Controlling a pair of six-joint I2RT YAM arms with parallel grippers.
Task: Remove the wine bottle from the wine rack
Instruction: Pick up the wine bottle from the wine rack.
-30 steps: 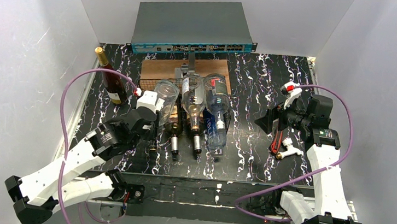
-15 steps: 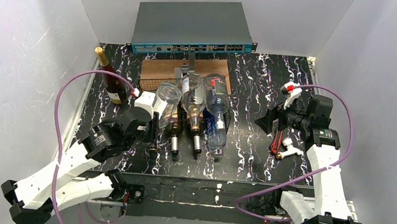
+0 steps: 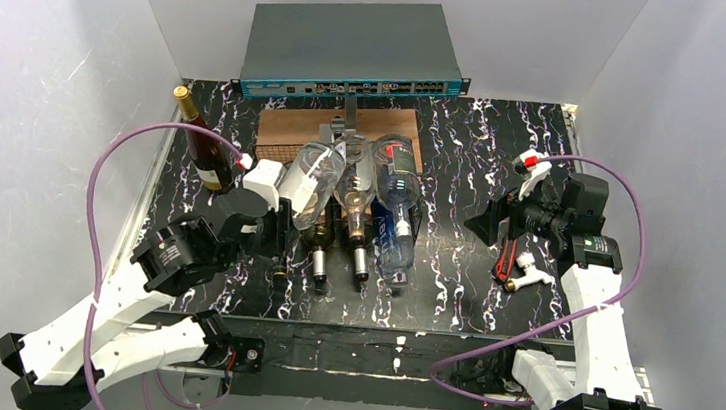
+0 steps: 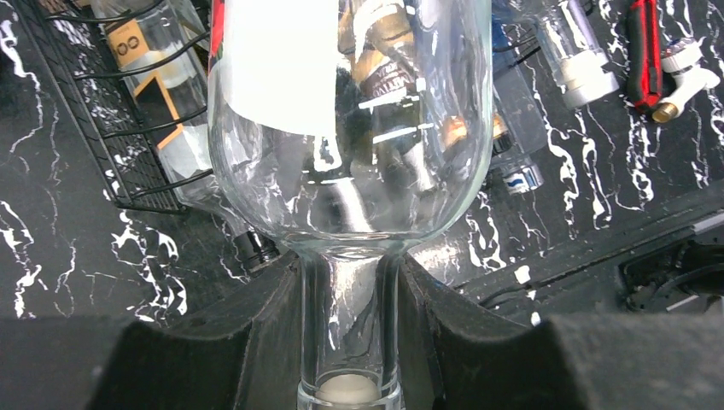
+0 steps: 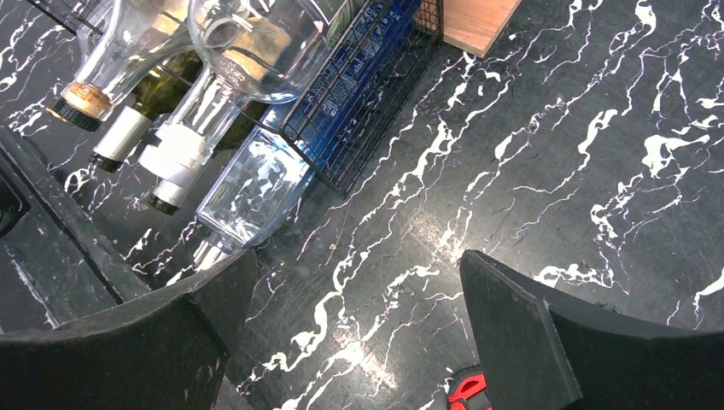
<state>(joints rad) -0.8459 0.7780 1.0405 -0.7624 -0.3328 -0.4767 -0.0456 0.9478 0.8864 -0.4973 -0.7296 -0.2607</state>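
Left pincer (image 4: 350,295) nearly shut, clamped on the neck of the clear wine bottle (image 3: 310,180). Bottle is tilted over the left end of the wine rack (image 5: 376,94), beside the other bottles (image 3: 395,193) (touching the wires or not: can't tell). Right pincer (image 5: 352,273) spread wide, holding nothing, above the table (image 3: 463,275) right of the rack.

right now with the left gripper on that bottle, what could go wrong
The left gripper holds the clear bottle only by its smooth neck, so it may slip or swivel. Its base is close to the next bottle on the rack and may knock it. Swinging left could topple the upright bottle.
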